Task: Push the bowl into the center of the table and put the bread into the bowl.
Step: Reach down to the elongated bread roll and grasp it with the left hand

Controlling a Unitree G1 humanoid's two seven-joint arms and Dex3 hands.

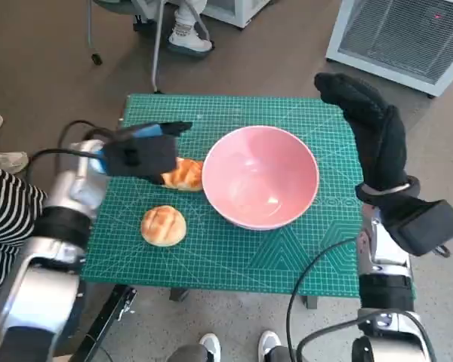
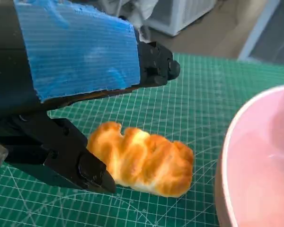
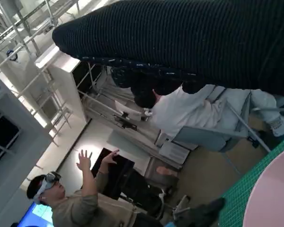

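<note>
On the green gridded cutting mat covering the worktop [image 1: 234, 256], a wide pink bowl [image 1: 261, 176] sits near the middle. Right of it, the gloved right hand [image 1: 370, 124] is raised, fingers extended, holding nothing. Over the mat's left side, the blue-taped left hand [image 1: 140, 151] hovers with fingers apart above a golden twisted bread [image 2: 142, 160] beside the bowl. A round bun [image 1: 164, 225] lies nearer the front edge.
</note>
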